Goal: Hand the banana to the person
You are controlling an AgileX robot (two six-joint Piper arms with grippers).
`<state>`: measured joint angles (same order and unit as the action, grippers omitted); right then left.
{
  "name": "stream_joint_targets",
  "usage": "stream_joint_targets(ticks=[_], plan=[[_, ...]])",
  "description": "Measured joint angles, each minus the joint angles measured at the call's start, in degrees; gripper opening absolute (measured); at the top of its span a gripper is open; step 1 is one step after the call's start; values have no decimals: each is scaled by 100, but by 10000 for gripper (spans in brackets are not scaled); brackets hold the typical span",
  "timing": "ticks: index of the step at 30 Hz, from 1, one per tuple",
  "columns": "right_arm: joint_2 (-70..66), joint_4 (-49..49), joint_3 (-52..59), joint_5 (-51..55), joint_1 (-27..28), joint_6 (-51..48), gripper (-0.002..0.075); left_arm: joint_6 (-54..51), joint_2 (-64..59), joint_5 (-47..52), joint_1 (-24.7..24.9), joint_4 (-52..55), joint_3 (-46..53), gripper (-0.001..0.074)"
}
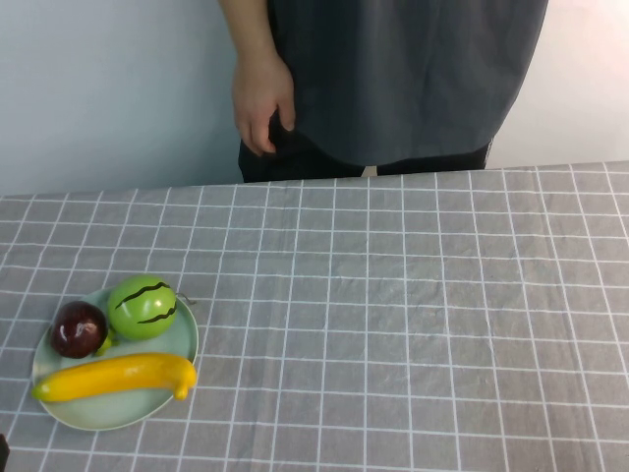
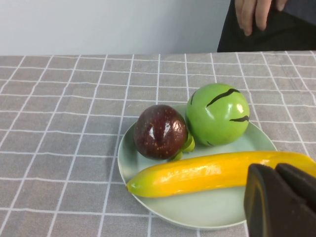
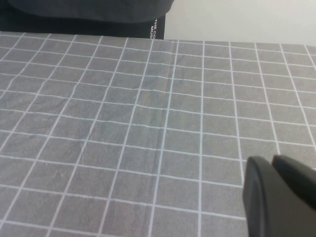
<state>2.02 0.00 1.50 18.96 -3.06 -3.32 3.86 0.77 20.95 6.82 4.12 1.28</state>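
The yellow banana (image 1: 113,377) lies along the near side of a pale green plate (image 1: 118,415) at the table's near left. It also shows in the left wrist view (image 2: 207,173). My left gripper (image 2: 274,168) is shut and empty, held high, well back from the banana; it is out of the high view. The person (image 1: 403,79) stands behind the table's far edge, with a bare hand (image 1: 260,103) hanging down. My right gripper (image 3: 270,159) is shut and empty above bare cloth.
A green striped melon (image 1: 142,307) and a dark red round fruit (image 1: 79,328) sit on the plate behind the banana. A grey checked cloth (image 1: 413,324) covers the table. A pale wall stands behind the person.
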Motion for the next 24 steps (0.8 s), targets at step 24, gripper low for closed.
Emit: stream_joint_targets(ticks=[24], plan=[[0, 0, 0, 0, 0, 0, -6, 1497, 0, -988, 0, -2524, 10, -4]])
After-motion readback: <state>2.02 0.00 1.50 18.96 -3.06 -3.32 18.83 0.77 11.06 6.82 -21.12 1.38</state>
